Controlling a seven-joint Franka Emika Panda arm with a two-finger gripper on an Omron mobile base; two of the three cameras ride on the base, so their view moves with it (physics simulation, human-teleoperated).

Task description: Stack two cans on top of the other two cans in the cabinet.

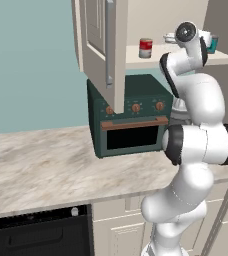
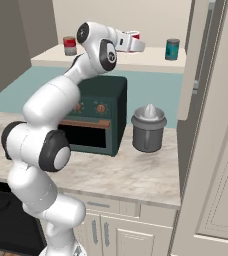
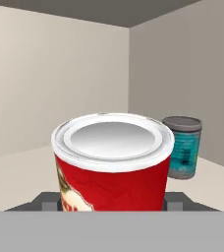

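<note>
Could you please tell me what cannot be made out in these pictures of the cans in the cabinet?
- Gripper: the near red can fills the hand view, so whether the fingers touch it is unclear.
- That can's base: cut off at the hand view's bottom.
- Teal can: in the left base view the arm covers a small part of it.
- Far red can: label too small to read.
- A fourth can: not identifiable.

Red can's point(image 3: 113, 162) base cut off below, hand's point(image 3: 113, 203) fingertips visible at its sides; teal can point(image 3: 183, 146) partly hidden behind it.
</note>
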